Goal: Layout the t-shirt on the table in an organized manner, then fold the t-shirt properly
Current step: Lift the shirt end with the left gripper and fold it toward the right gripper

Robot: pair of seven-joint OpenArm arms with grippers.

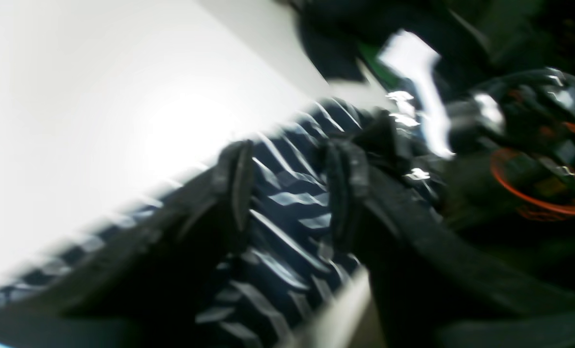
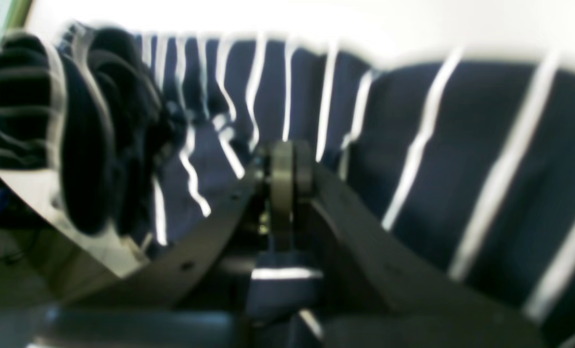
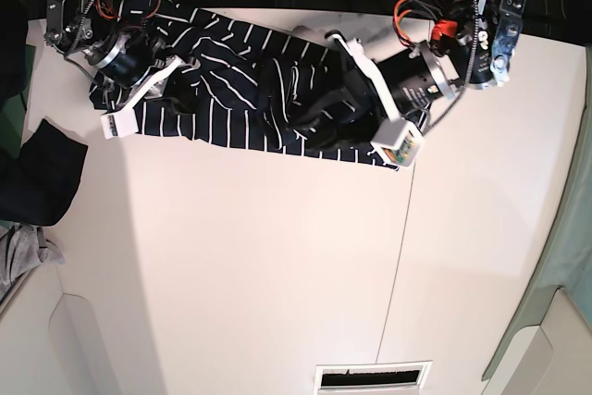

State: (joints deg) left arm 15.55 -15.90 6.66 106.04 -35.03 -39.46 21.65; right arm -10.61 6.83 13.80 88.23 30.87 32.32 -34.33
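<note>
The left gripper, seen from the left wrist camera, has its jaws apart with rumpled striped cloth of the t-shirt showing between them; the blur hides whether the pads touch the fabric, so it looks like a grip being lined up rather than made. White table lies bare from 9 to 11 o'clock of the gripper, so there seems to be room to draw the cloth that way. In the right wrist view, the right gripper has its jaws together, apparently pinching a fold of the t-shirt, probably to anchor that end while the other arm works; the cloth's far hem runs along the top with bright table beyond it at 12 o'clock. In the base view the t-shirt lies as a bunched band near the far edge of the table, the right gripper at its 9 o'clock end, the left gripper toward 3 o'clock. The near half of the tabletop, at 6 o'clock, is open for spreading; a dark garment hangs at the 9 o'clock edge.
</note>
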